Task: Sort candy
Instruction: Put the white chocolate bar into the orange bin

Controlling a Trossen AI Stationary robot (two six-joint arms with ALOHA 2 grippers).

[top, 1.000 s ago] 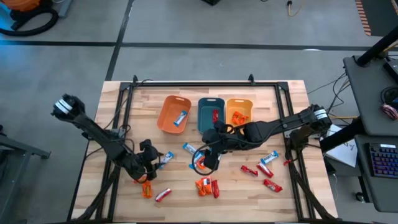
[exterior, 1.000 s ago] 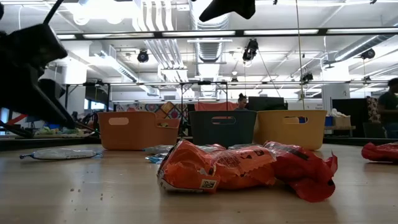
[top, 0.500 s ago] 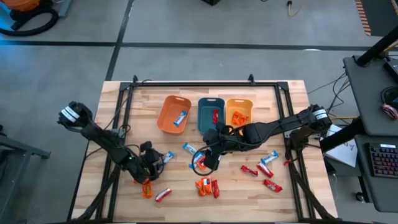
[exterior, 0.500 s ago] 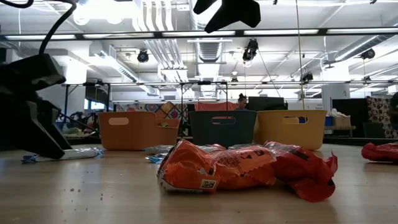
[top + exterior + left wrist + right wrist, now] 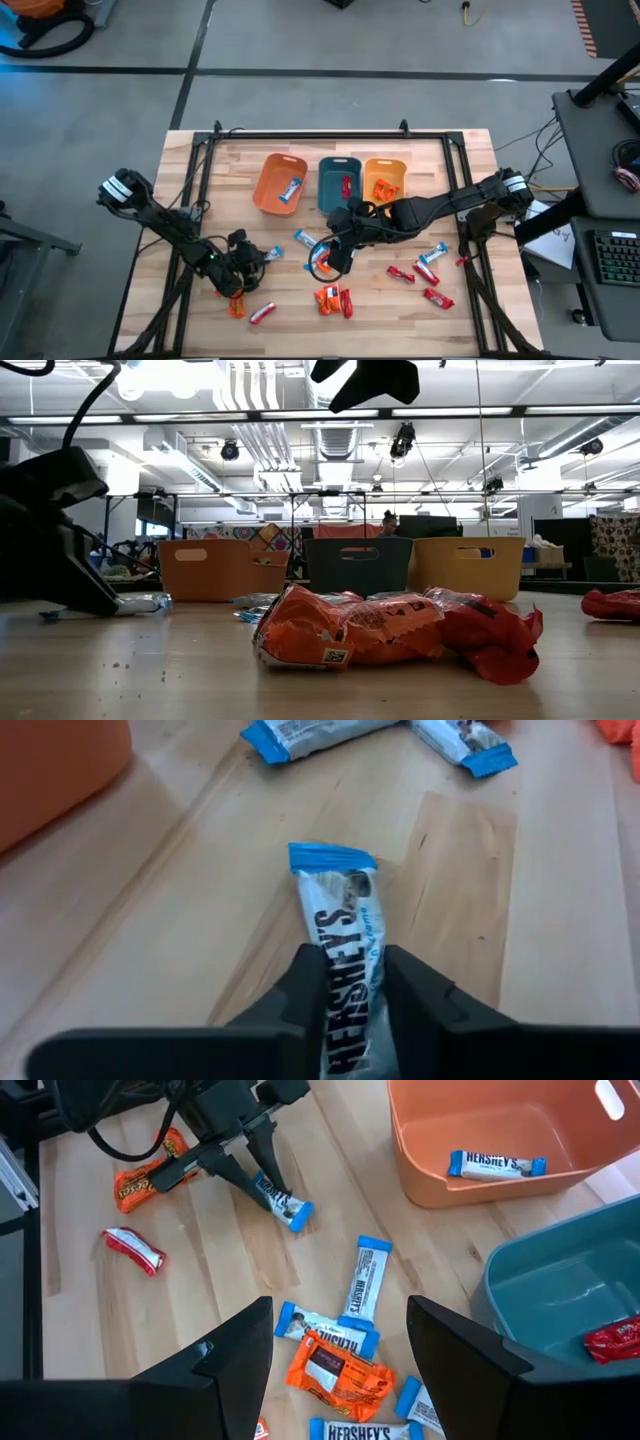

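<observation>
A light wooden tabletop [image 5: 440, 160] with a black frame stands on a grey concrete floor [image 5: 300, 40]. Seen from table height, the room behind is a large workshop with bright ceiling lights and hanging ducts [image 5: 345, 435]. 3 bins sit in a row near the far edge: an orange bin [image 5: 268, 190] holding 1 blue-and-white candy, a teal bin [image 5: 330, 172] holding 1 red candy, and a yellow-orange bin [image 5: 396, 168] holding orange candies.

The rest of the candy lies loose on the tabletop: orange and red pieces [image 5: 333, 299] near the front middle, red and blue-and-white ones toward the right, and 2 orange [image 5: 235, 307] and 1 red piece at the front left.

The left gripper [image 5: 250, 258] is low over the front-left tabletop. In its wrist view, its 2 dark fingers [image 5: 305, 988] press against both sides of a blue-and-white candy bar [image 5: 340, 930] that lies flat on the wood, its far end sticking out beyond the fingertips. The grip looks closed on the wrapper, though the bar seems to rest on the wood.

The right gripper [image 5: 335, 258] hovers above the middle of the tabletop with fingers spread wide and holding nothing, over a cluster of blue-and-white and orange candies [image 5: 340, 1365].
</observation>
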